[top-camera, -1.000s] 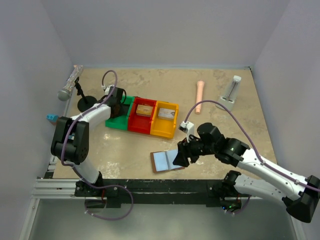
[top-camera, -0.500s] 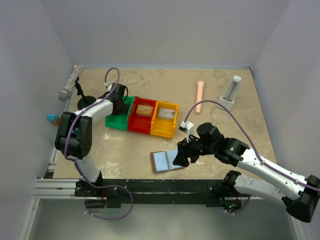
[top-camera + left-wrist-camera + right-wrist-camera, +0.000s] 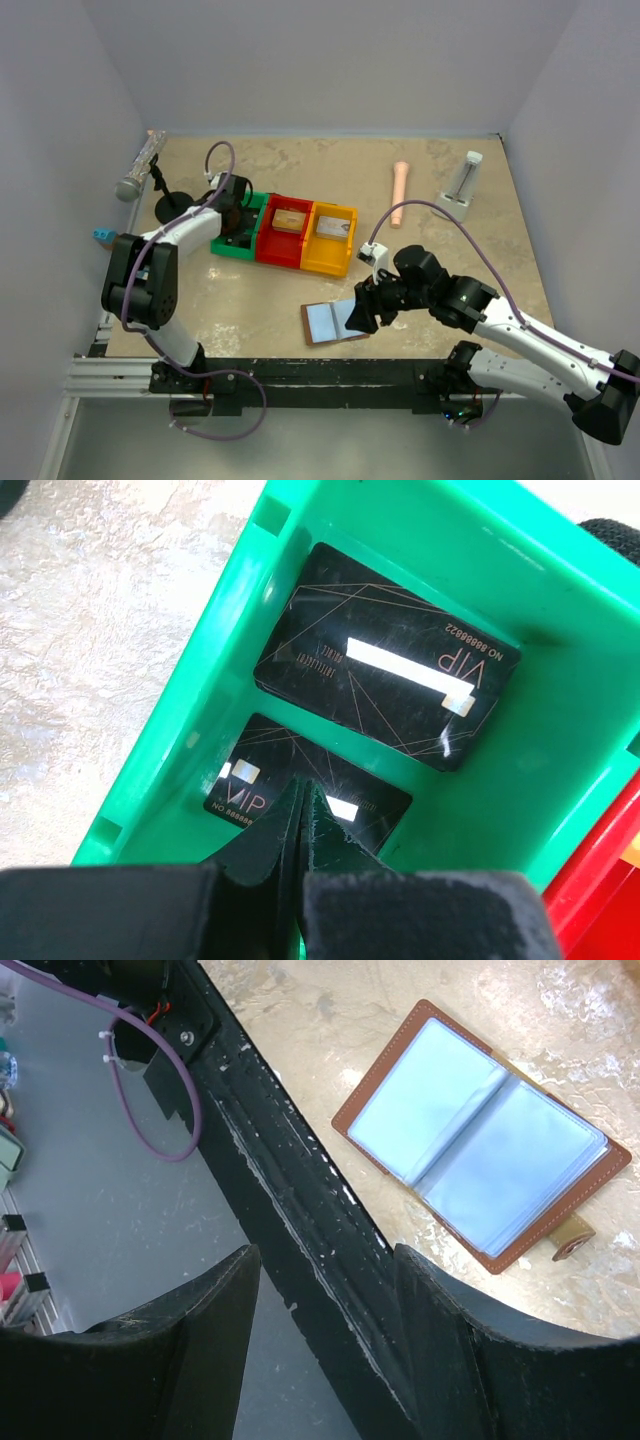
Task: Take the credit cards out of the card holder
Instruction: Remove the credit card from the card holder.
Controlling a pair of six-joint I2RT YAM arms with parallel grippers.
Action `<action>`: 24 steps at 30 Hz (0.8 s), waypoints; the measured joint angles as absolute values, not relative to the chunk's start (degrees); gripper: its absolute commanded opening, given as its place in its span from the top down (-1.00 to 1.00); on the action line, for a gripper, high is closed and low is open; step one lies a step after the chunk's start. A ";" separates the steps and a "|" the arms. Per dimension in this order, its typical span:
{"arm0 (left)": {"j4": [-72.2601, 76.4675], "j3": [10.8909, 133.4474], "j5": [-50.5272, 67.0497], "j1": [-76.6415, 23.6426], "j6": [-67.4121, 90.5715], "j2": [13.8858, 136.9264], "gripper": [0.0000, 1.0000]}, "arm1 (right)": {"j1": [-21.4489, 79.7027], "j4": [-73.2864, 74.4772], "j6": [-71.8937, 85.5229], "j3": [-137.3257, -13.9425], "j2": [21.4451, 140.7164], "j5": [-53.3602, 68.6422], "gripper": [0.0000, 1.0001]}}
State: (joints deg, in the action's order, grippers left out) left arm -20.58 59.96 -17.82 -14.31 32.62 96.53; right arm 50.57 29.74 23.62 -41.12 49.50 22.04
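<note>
Left fingers (image 3: 300, 818) shut, empty, over cards (image 3: 385, 670) in the green bin (image 3: 190, 710). Right fingers (image 3: 359, 317) open, empty, by the card holder (image 3: 480, 1130), spread flat for access.

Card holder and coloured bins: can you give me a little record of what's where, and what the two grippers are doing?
card holder: lying open on the table, sleeves look empty
green bin: two black cards inside
left gripper: shut, over the green bin
right gripper: open, holding nothing, close to the card holder
</note>
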 measured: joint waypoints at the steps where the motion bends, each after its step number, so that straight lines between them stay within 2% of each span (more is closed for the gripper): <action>1: -20.49 59.94 -17.82 -14.31 32.62 96.38 1.00 | 50.57 29.58 23.62 -41.12 49.50 22.04 -0.21; 12: -20.16 58.13 -17.80 -14.33 33.58 93.97 1.00 | 50.57 29.10 24.01 -41.12 49.50 22.04 -0.21; 19: -19.73 52.36 -18.74 -17.12 36.03 82.30 1.00 | 50.57 29.17 24.03 -41.08 49.30 19.97 -0.26; 22: -19.79 50.68 -20.34 -21.41 36.95 75.70 0.95 | 50.57 29.69 24.49 -40.73 48.12 15.44 -0.35; 24: -20.03 49.87 -21.50 -24.71 37.41 71.79 0.86 | 50.57 30.41 25.06 -40.73 47.20 11.42 -0.64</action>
